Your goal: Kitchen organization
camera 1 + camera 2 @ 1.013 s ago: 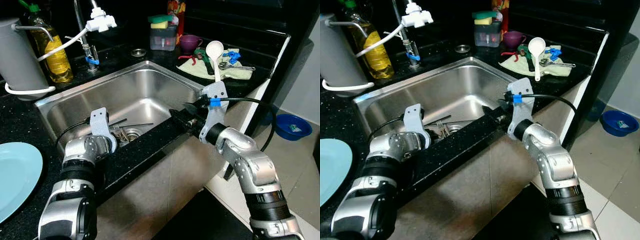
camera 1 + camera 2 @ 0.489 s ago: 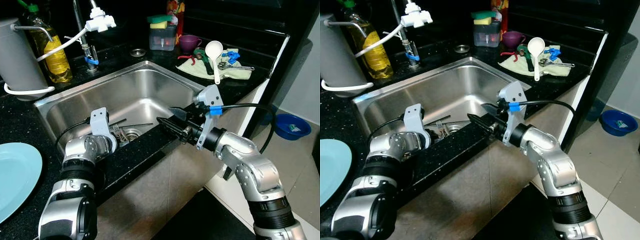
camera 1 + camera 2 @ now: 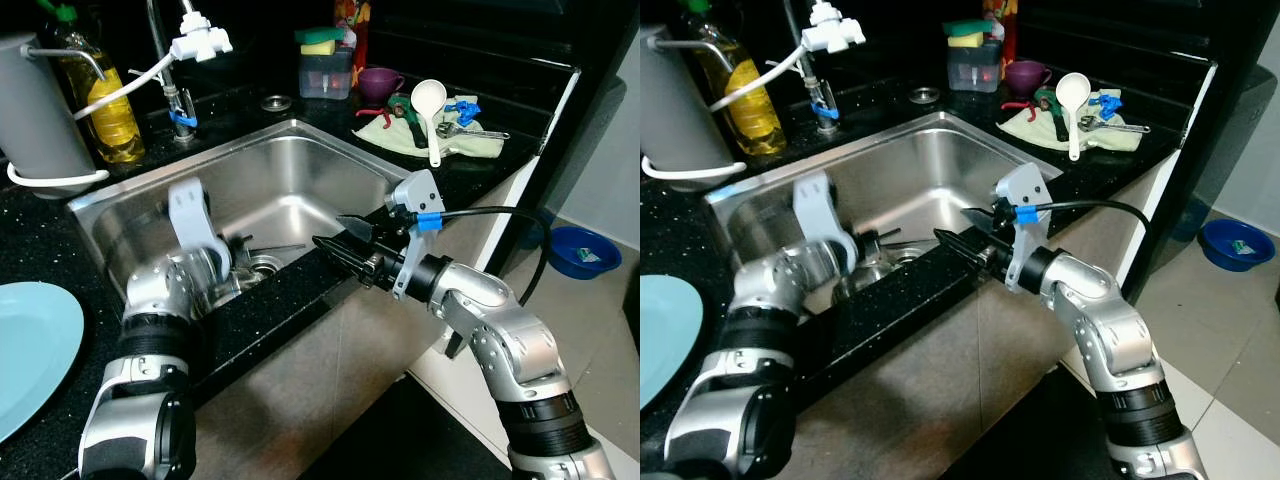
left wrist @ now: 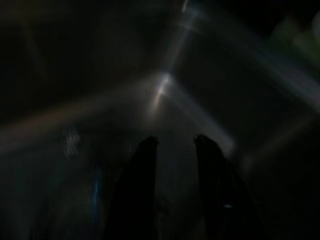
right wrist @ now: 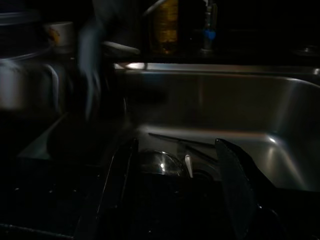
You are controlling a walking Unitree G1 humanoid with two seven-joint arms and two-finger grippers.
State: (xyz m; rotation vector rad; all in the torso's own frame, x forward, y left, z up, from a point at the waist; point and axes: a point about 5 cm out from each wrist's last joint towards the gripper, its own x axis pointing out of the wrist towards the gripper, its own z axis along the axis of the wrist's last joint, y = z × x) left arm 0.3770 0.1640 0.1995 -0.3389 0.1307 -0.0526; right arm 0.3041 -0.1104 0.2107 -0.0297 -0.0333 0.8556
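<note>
Over the sink (image 3: 300,190), both grippers hover near the front rim. Risk: left gripper (image 3: 868,247) rises near the cutlery (image 3: 262,251) by the drain and may scatter it or strike steel. Left fingers (image 4: 142,165) stand slightly apart, apparently holding nothing. Right gripper (image 3: 345,240) is spread wide, empty, just above the counter edge (image 3: 290,290).

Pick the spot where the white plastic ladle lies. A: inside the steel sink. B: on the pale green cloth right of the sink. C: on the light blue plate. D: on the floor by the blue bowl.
B: the white plastic ladle rests on the pale green cloth on the black counter, right of the steel sink.
</note>
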